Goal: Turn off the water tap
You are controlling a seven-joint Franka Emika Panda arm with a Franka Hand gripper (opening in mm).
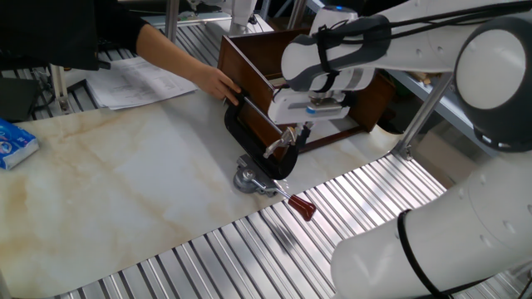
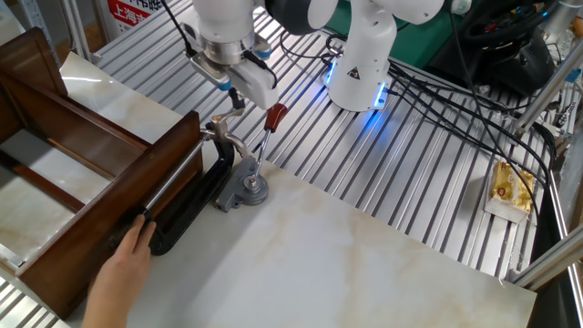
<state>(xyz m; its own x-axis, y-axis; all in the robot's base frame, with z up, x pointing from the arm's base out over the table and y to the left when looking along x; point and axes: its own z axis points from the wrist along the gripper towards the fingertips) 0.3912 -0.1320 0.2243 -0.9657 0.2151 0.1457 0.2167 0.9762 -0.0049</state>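
Observation:
The water tap (image 2: 224, 128) is a small silver fitting with a short lever, held in the jaw of a black C-clamp (image 2: 195, 197) against the brown wooden box (image 2: 86, 173). It shows in both fixed views (image 1: 281, 144). My gripper (image 2: 235, 95) hangs just above the tap's lever, fingers pointing down and close together, holding nothing. In one fixed view my gripper (image 1: 303, 129) is just right of the tap. I cannot tell whether a fingertip touches the lever.
A separate grey tool with a red-handled lever sits beside the tap. A person's hand (image 2: 123, 273) steadies the clamp and box. Papers (image 1: 141, 79) and a blue packet (image 1: 12, 143) lie at the marble top's far side. My base (image 2: 360, 64) stands behind.

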